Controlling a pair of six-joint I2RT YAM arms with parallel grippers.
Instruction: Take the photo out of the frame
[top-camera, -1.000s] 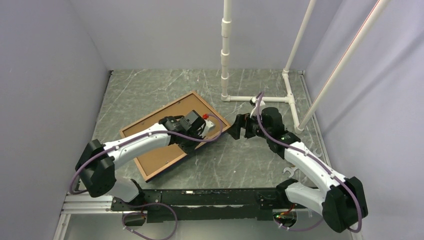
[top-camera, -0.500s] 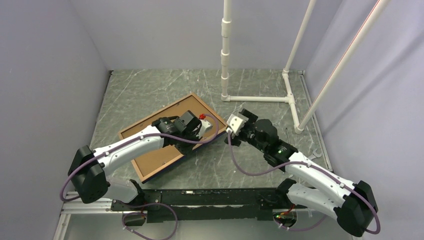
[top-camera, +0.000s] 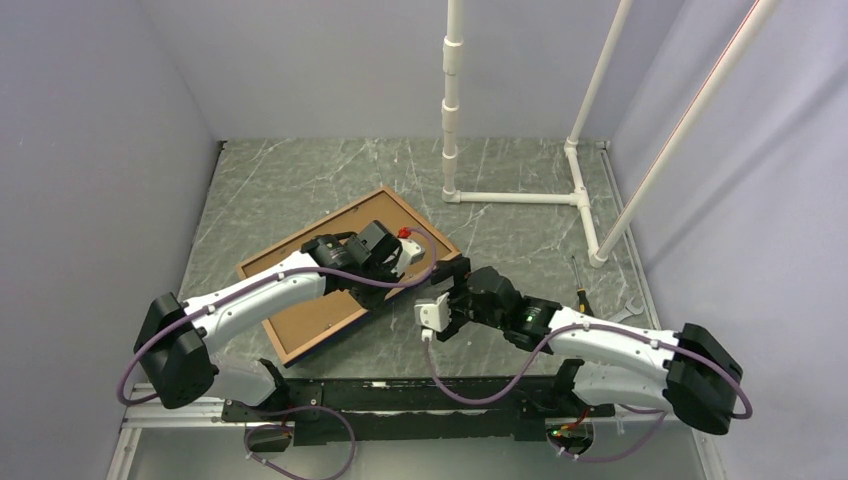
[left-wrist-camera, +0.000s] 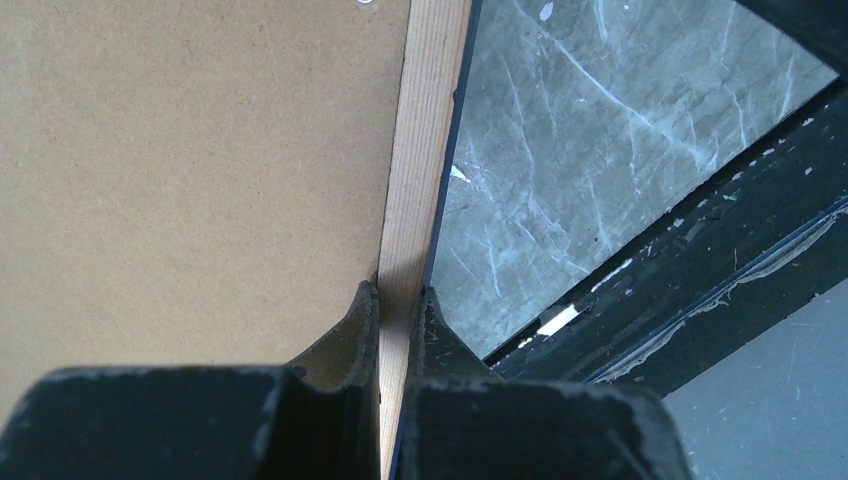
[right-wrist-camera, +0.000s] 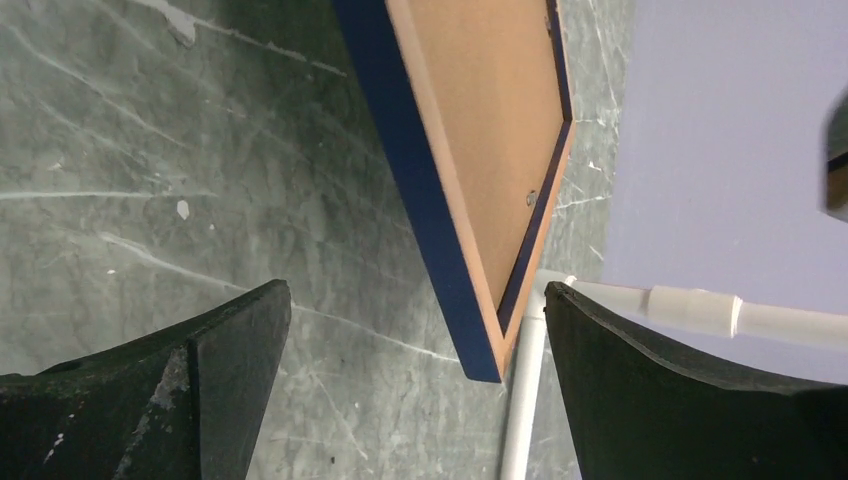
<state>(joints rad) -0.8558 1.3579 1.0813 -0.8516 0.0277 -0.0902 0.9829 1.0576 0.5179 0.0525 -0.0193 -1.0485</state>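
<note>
Holding: left hand (left-wrist-camera: 400, 295) pinched shut on one rail of the frame (right-wrist-camera: 420, 190), one finger on the inner board side, the other on the navy outer edge.
Right hand (right-wrist-camera: 418, 292): fingers spread wide, nothing between them.
Photo (top-camera: 340, 222): lying face down inside the frame, only the brown hardboard back showing, print side hidden.
Frame position: back up, held off the desk (top-camera: 520, 230) by the left hand, left of centre in the top view; flat or slightly tipped, cannot tell.
Long axis: running from about 8 o'clock to 2 o'clock in the top view.
Key relation: frame's corner at 12 o'clock from the right hand, just ahead of the open fingers and apart from them; right hand at about 4 o'clock from the frame's middle in the top view.
Nearer hand: left, already on the rail; right free and close by.
Step in hand: probably steadying the frame with the left while bringing the right in.
Next move: likely calling for the right hand to close on the rail at the corner, then the left to let go.
Risk: frame sliding or pivoting about the single pinch.
</note>
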